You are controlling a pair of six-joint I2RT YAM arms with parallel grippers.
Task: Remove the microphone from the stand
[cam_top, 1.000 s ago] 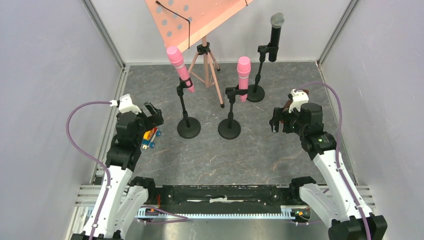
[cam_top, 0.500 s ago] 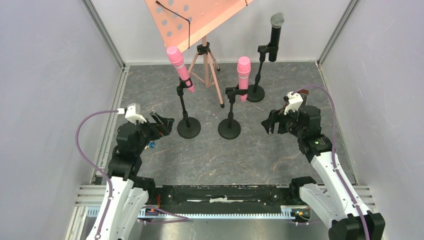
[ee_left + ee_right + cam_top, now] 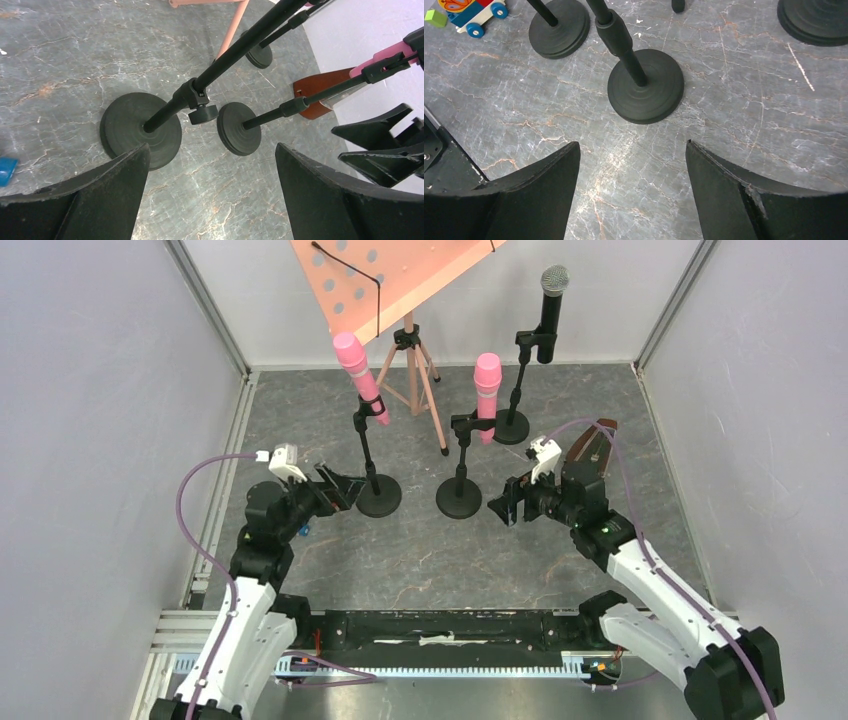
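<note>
Three microphones sit in black stands. A pink microphone point(image 3: 354, 372) tilts in the left stand point(image 3: 378, 496). A second pink microphone point(image 3: 487, 390) is in the middle stand point(image 3: 458, 499). A black microphone point(image 3: 551, 310) stands upright at the back. My left gripper point(image 3: 340, 490) is open and empty, just left of the left stand's base point(image 3: 140, 132). My right gripper point(image 3: 505, 506) is open and empty, just right of the middle stand's base point(image 3: 645, 92). The wrist views show only stand poles and bases between the open fingers of the left gripper point(image 3: 211, 150) and the right gripper point(image 3: 633, 145).
A salmon music stand point(image 3: 400, 270) on tripod legs point(image 3: 418, 380) is at the back. A brown wooden object point(image 3: 590, 448) lies behind my right gripper. A small toy car point(image 3: 466, 15) sits on the floor under my left arm. Grey walls close both sides.
Both arms have swung inward: the left gripper moved right to the left stand's base, and the right gripper moved left to the middle stand's base. Both stay open.
</note>
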